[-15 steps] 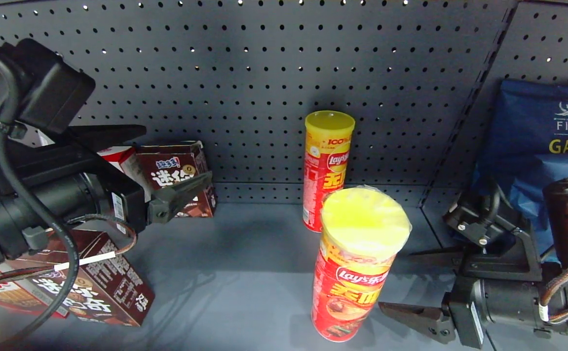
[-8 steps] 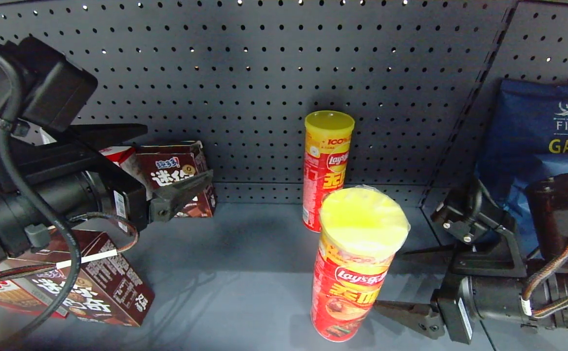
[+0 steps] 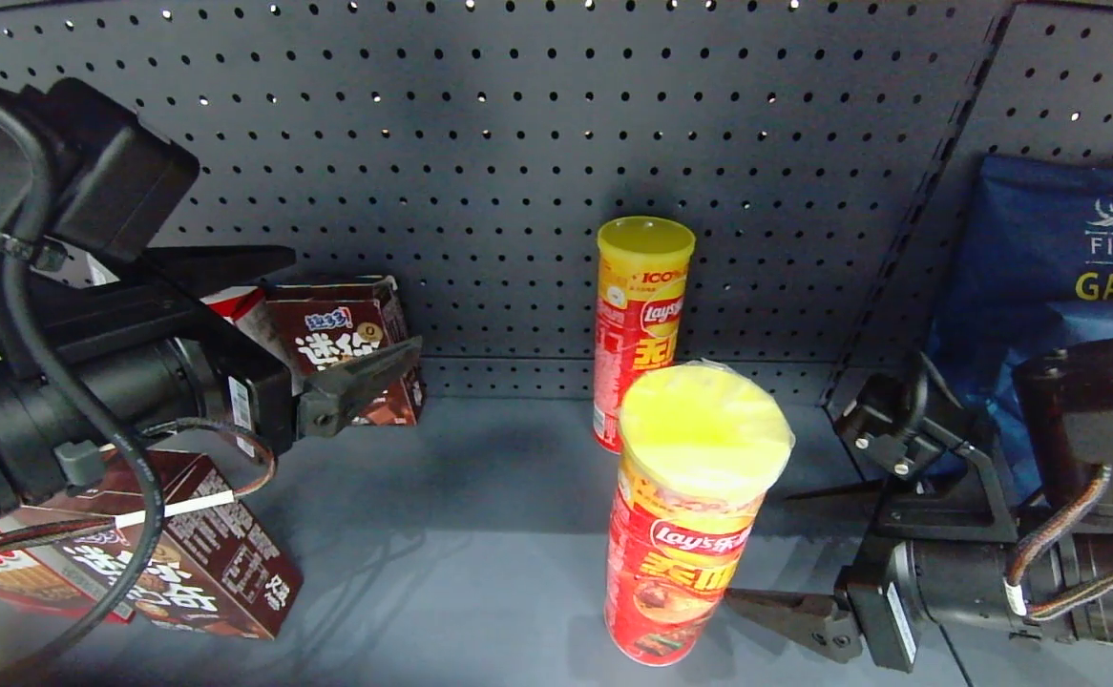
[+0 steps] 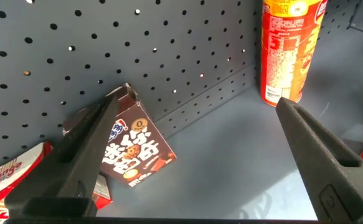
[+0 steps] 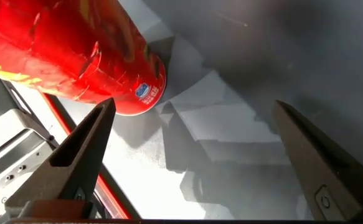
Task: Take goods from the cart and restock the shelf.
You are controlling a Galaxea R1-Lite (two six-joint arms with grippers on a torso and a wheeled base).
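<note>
Two red chip cans with yellow lids stand upright on the grey shelf [image 3: 461, 534]. The far can [image 3: 642, 324] is against the pegboard, and the near can [image 3: 695, 515] is in front of it. My right gripper [image 3: 757, 546] is open, low at the near can's right side, its lower finger at the can's base. In the right wrist view the near can [image 5: 75, 50] lies outside the gap of the right gripper [image 5: 193, 104], beside one finger. My left gripper [image 3: 354, 299] is open and holds nothing, in front of a brown snack box [image 4: 134, 149] leaning at the back wall.
A larger brown box [image 3: 175, 563] lies at the front left under my left arm. Beside the leaning box is a red-and-white pack [image 4: 13, 180]. A blue snack bag [image 3: 1072, 277] stands at the right, past a shelf divider. Bare shelf floor lies between the boxes and the cans.
My right gripper has slid left toward the near can, and the can has shifted a little to the left. The left arm has barely moved.
</note>
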